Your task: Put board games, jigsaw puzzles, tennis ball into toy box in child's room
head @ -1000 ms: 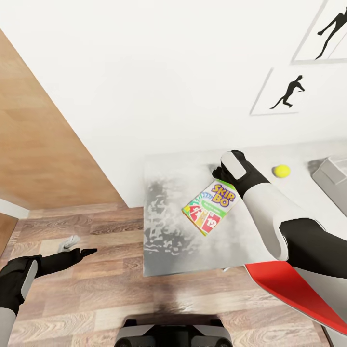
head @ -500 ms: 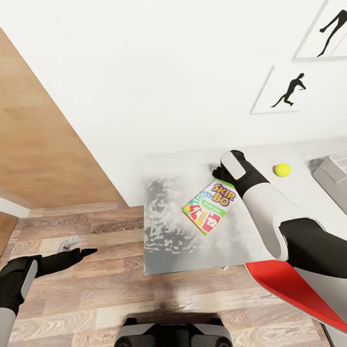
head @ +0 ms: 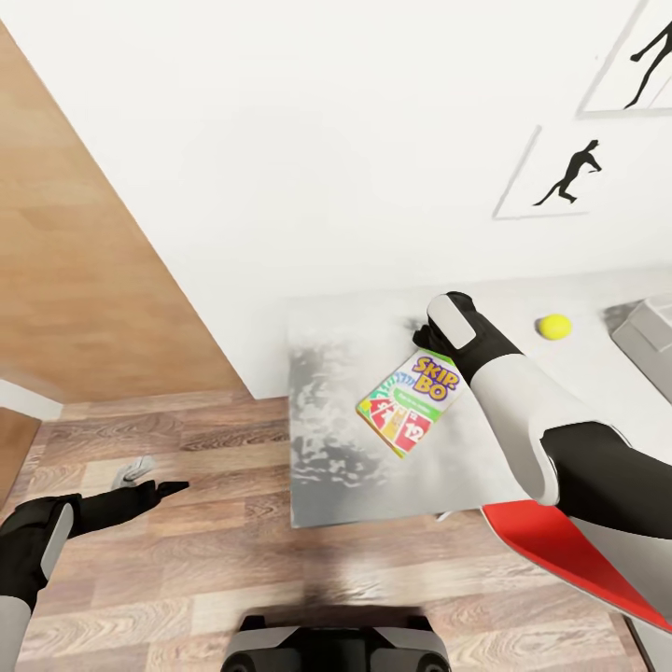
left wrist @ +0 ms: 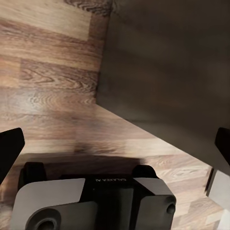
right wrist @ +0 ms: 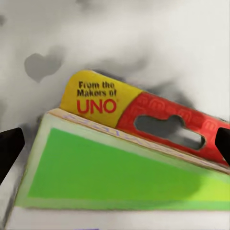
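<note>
Right tool is open, jaws straddling the SKIP-BO box's hanger end. Risk: a shallow grip on that thin flap could slip. Left tool is open.

Head view looks steeply down – right wrist view, very close, shares the SKIP-BO box

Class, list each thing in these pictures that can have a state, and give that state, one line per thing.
SKIP-BO box: lying flat on the table, printed face up.
Tennis ball: resting on the table, untouched.
Toy box: on the table, only partly in view.
Right gripper: open, fingers either side of the box's top edge.
Left gripper: open, over the floor.
</note>
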Controlling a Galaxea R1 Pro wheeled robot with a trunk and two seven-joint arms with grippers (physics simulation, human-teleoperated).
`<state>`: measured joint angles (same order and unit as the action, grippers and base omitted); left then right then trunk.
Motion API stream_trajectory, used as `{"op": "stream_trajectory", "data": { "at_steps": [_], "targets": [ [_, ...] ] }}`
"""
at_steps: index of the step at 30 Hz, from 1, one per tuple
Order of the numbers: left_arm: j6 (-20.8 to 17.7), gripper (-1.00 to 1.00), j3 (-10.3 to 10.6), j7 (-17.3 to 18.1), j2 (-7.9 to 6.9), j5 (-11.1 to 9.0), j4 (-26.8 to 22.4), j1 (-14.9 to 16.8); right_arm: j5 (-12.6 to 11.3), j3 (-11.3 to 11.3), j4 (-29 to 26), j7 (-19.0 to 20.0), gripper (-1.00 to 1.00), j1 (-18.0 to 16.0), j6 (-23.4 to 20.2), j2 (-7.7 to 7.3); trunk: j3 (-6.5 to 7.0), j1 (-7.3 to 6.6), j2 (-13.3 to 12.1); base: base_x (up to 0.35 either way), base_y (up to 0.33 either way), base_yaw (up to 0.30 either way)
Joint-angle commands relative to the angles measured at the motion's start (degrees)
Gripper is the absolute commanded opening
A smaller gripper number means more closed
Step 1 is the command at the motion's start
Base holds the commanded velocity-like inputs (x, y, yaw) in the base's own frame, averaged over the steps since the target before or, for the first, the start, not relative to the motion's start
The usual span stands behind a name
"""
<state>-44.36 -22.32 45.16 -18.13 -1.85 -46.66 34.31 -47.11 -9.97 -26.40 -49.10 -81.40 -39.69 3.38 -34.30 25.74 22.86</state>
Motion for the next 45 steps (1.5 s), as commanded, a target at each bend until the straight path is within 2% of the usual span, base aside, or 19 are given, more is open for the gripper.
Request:
{"op": "stream_trajectory", "data": {
  "at_steps": [1, 13, 22, 45],
  "targets": [
    [-0.5, 1.00, -0.1, 0.1, 0.01, -0.2, 0.0, 0.1, -2.3, 0.0, 0.0, -0.3, 1.00, 0.0, 0.5, -0.03, -0.09, 0.05, 0.1, -0.010, 0.067, 0.000],
    [-0.5, 1.00, -0.1, 0.1, 0.02, -0.1, 0.0, 0.1, -2.4, 0.0, 1.1, -0.4, 1.00, 0.0, 0.4, -0.21, -0.09, 0.05, 0.1, -0.052, 0.011, 0.000],
    [-0.4, 1.00, -0.1, 0.1, 0.02, -0.1, 0.0, 0.1, -2.5, 0.1, 1.3, -0.9, 1.00, -0.1, -2.0, -0.22, -0.09, 0.05, 0.1, -0.003, 0.000, 0.000],
    [-0.5, 1.00, -0.1, 0.1, 0.02, -0.1, 0.0, 0.1, -2.6, 1.0, 1.3, -1.4, 1.00, -2.0, -3.8, 0.57, -0.09, 0.05, 0.1, 0.000, 0.000, 0.000]
  ]
}}
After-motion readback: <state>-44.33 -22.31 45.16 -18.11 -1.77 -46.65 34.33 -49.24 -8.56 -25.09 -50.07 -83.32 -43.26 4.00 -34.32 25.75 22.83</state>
